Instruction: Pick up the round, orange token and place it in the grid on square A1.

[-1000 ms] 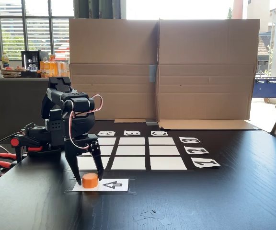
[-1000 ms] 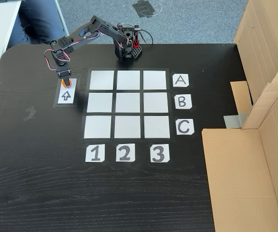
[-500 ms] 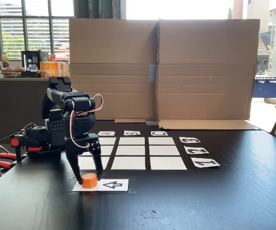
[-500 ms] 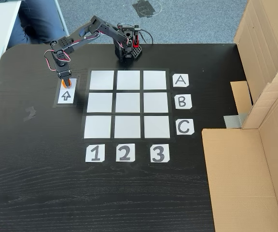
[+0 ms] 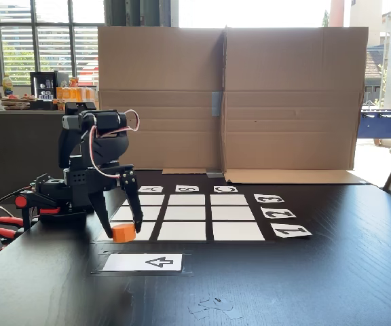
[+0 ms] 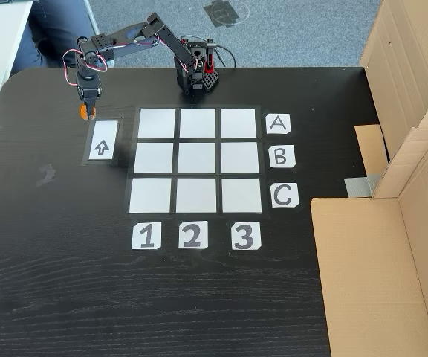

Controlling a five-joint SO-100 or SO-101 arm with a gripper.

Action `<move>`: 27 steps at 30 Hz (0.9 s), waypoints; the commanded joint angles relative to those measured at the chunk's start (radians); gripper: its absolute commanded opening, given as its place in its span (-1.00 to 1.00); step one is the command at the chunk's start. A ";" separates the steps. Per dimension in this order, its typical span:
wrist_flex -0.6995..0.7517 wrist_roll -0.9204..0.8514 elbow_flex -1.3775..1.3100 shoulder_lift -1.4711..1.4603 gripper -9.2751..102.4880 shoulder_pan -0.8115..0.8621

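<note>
Since half a second ago the gripper [image 5: 121, 229] has risen off the arrow card [image 5: 143, 262] with the token [image 5: 123, 232] clamped between its fingers, and the card now lies bare. In that earlier moment the token sat on the card's end with the fingers straddling it; now the orange cylinder hangs clear above the tabletop [image 5: 284, 285], a little tilted, pinched near the fingertips. In the other fixed view the gripper [image 6: 86, 111] has moved up and to the left, off the card [image 6: 102, 140], and the token [image 6: 85, 112] shows as a sliver of orange beneath the fingers, beyond the card's far end.

The grid [image 6: 196, 161] lies to the right of the gripper in that view, all nine white cells blank. Square A1 [image 6: 157, 123] is the corner cell nearest the gripper (top left of the nine as that view shows it), and nothing rests on it. Letter cards A, B and C run down the grid's right side, number cards 1, 2 and 3 along its lower edge, all well apart from the gripper.

In the low fixed view the grid [image 5: 209, 214] sits behind and to the right of the gripper, with the cardboard wall [image 5: 229, 98] standing past it (open, folded flat at the bottom). The arrow card is just below and in front of the held token.
</note>
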 commanded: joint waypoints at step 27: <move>0.000 -0.014 0.951 1.075 -0.85 0.046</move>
